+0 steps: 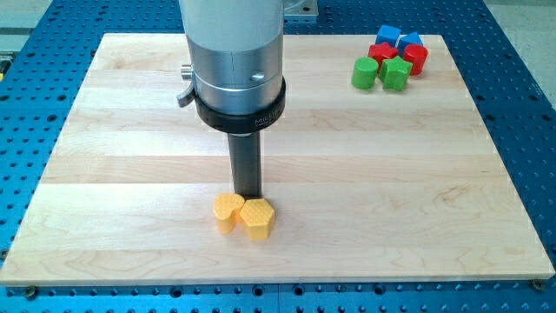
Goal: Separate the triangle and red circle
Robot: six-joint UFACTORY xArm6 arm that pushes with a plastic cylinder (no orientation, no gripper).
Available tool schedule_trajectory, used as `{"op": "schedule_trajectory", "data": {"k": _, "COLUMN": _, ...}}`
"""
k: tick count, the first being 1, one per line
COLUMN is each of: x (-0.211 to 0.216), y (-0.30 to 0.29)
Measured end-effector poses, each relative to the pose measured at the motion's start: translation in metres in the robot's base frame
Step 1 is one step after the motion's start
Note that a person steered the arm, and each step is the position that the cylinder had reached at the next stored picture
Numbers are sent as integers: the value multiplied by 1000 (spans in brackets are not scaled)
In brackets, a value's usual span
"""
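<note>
Tip far from the triangle and red circle

My tip (248,196), a bare rod with no claw, touches the yellow blocks (244,215); the blue triangle (388,36) and red circle (376,51) huddle up-right of it, near the board's (130,156) corner.

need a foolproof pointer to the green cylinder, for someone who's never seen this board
Start at the wooden board's far corner at the view's top right, where six blocks cluster. The green cylinder is the cluster's leftmost piece, touching a second green block on its right. Unlike that angular neighbour, it is smooth and round with a flat circular top.
</note>
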State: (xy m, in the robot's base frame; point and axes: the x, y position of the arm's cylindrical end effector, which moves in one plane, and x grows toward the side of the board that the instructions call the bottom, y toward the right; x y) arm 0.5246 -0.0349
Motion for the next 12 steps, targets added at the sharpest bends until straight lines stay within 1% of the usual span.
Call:
{"op": "schedule_trajectory", "data": {"k": 1, "x": 1, "y": 0}}
{"op": "schedule_trajectory", "data": {"k": 2, "x": -11, "y": 12}}
{"op": "schedule_trajectory", "data": {"k": 3, "x": -11, "y": 33}}
{"op": "schedule_trajectory", "data": {"k": 4, "x": -21, "y": 75}}
{"op": "schedule_trajectory", "data": {"k": 5, "x": -41, "y": 90}}
{"op": "schedule_trajectory", "data": {"k": 6, "x": -67, "y": 136}}
{"op": "schedule_trajectory", "data": {"k": 7, "x": -111, "y": 222}}
{"op": "schedule_trajectory", "data": {"k": 8, "x": -165, "y": 302}}
{"op": "schedule_trajectory", "data": {"k": 9, "x": -219, "y": 356}}
{"op": "schedule_trajectory", "data": {"k": 10, "x": -276, "y": 360}}
{"op": "schedule_trajectory", "data": {"k": 11, "x": -294, "y": 349}}
{"op": "schedule_trajectory", "data": {"k": 12, "x": -295, "y": 334}}
